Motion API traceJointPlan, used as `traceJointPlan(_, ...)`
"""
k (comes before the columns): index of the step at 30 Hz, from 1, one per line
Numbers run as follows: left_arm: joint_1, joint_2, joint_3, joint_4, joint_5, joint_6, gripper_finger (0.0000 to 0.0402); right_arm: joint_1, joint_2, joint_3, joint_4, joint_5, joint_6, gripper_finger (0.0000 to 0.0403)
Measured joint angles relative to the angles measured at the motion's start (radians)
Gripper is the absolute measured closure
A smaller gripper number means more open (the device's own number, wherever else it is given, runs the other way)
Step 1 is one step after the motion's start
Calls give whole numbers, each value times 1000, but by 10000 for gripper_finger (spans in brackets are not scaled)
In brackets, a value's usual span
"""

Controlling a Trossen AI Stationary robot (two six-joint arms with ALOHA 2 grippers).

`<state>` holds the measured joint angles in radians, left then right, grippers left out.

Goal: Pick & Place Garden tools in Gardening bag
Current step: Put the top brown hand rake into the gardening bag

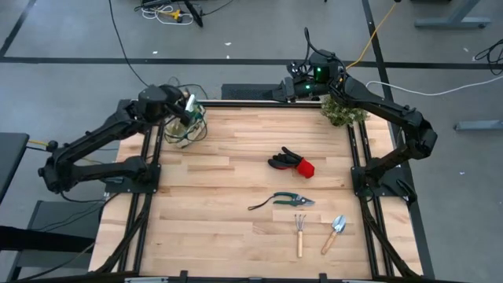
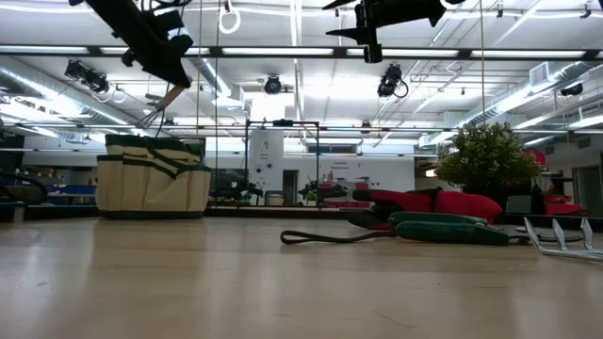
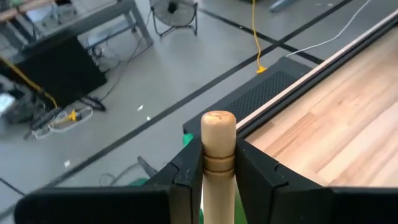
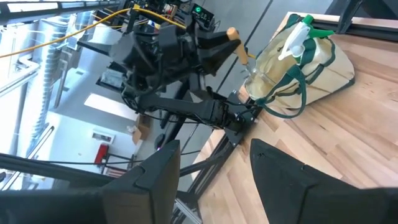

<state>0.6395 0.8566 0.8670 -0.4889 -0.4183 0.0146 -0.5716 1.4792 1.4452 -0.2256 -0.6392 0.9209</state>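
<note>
Left gripper [image 3: 211, 180] holds a wooden-handled tool [image 3: 217, 155] above the gardening bag [image 1: 187, 126].

The fingers [image 3: 186, 180] clamp the pale handle from both sides, directly over the bag, which already carries a green spray bottle [image 4: 301, 31]. The right gripper [image 4: 214, 168] waits with its jaws apart and empty, raised near the bushy plant [image 1: 343, 110], well away from the bag. Out on the table [image 1: 220, 204], far from the bag, lie the black-and-red gloves [image 1: 292, 162], pruning shears [image 1: 287, 200], rake [image 1: 299, 231] and trowel [image 1: 334, 233].
</note>
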Motion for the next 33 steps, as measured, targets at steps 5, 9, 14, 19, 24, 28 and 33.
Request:
traceJointPlan(5, 23, 0, -58, 5, -32, -75, 319, 0, 0, 0, -5, 0, -14, 206)
traceJointPlan(9, 40, 0, -110, 36, -36, -112, 321, 0, 0, 0, -19, 0, -14, 206)
traceJointPlan(14, 70, 0, -156, 67, -68, -140, 317, 0, 0, 0, -22, 1, -14, 206)
traceJointPlan(19, 96, 0, -184, 103, -69, -142, 319, 0, 0, 0, -22, 1, -15, 206)
traceJointPlan(24, 100, 0, -196, 146, -101, -143, 317, 0, 0, 0, -22, 2, -16, 206)
traceJointPlan(28, 100, 0, -196, 145, -150, -141, 316, 0, 0, 0, -22, 2, -17, 206)
traceJointPlan(33, 121, 4, -196, 134, -127, -167, 316, 0, 0, 0, -22, 2, -19, 206)
